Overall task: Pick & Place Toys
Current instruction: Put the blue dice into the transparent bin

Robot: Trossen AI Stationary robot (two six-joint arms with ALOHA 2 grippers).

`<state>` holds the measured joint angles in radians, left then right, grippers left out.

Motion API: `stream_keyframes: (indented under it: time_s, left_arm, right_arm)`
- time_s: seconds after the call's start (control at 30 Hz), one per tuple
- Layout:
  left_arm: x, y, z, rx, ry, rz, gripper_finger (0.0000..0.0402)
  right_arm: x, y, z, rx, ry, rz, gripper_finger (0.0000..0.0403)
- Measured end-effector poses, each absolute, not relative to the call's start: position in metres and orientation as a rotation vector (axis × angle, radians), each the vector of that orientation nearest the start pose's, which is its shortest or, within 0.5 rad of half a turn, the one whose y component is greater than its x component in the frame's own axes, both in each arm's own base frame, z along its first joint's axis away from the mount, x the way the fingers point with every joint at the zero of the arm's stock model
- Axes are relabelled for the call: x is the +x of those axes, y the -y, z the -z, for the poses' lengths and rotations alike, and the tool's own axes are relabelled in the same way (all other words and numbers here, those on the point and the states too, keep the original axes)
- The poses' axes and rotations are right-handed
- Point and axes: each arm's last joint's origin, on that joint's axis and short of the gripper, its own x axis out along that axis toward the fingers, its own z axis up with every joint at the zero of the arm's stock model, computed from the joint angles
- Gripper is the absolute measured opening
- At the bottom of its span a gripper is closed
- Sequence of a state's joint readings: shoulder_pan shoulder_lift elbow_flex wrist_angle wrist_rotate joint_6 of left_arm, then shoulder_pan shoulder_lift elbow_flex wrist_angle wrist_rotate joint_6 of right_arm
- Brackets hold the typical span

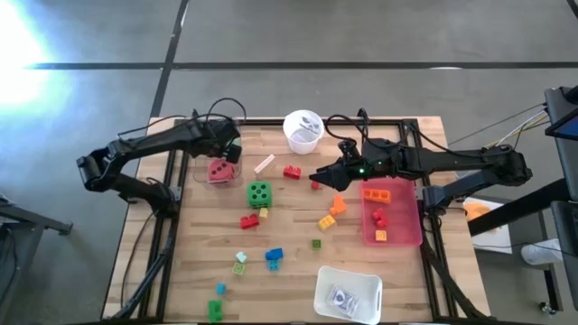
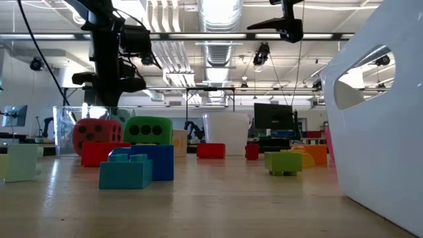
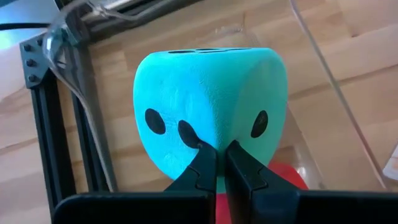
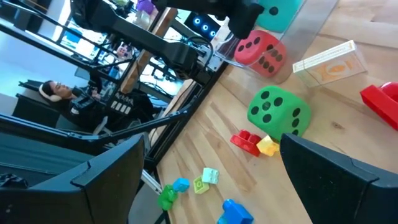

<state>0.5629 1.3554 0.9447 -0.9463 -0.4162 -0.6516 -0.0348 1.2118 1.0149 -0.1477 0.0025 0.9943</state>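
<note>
Now we are pinching the teal die [image 3: 208, 102] in our left hand [image 3: 216, 155], fingers together on its corner, above the clear bin [image 1: 206, 173] holding the red die [image 1: 219, 169], likely for release; our right hand [image 1: 318, 180], fingers apart, is hovering right of that bin near a red brick [image 1: 292, 171].

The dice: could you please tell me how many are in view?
3. The green die sits on the open table; the red die lies in the clear bin; the teal die is above it, by the left gripper.
</note>
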Motion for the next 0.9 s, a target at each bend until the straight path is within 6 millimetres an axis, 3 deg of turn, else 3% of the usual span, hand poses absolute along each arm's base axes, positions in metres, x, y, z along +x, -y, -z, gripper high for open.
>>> stream_keyframes:
  time_s: [0.3,0.77,0.9]
  left_arm:
    - [0.198,-0.137,-0.212,-0.621,-1.16,-1.235,0.0001]
    - [0.199,-0.137,-0.211,-0.637,-1.153,-1.23,0.0001]
    - [0.199,-0.137,-0.211,-0.639,-1.155,-1.227,0.0023]
  right_arm:
    - [0.27,0.009,-0.329,0.99,-0.297,0.205,0.0362]
    - [0.27,0.008,-0.329,0.985,-0.3,0.198,0.0362]
    - [0.27,0.008,-0.329,0.986,-0.3,0.198,0.0362]
